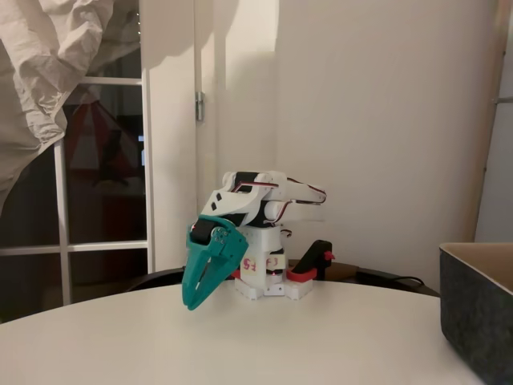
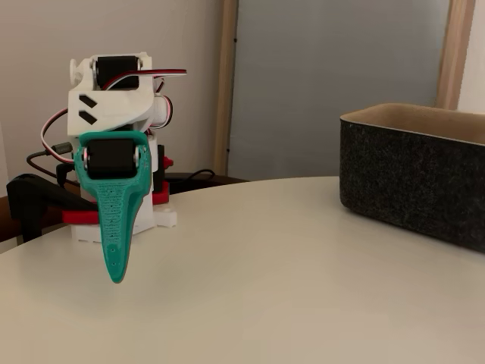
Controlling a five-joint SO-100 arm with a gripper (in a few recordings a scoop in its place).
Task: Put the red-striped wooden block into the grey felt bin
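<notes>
While the jaws (image 2: 115, 273) hang closed and empty, tip down over the bench (image 2: 265, 265), the bin (image 2: 417, 182) waits at three o'clock; I can't spot the block, so nothing looks started.

Matt felt bin (image 2: 413, 178), smooth table (image 2: 288, 273)

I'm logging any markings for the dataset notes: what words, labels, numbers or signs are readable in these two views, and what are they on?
No text can be read.
Red marks on the arm's white base, in a fixed view: too blurred to read.
Teal pincer, grey felt bin, table: no lettering visible.
</notes>
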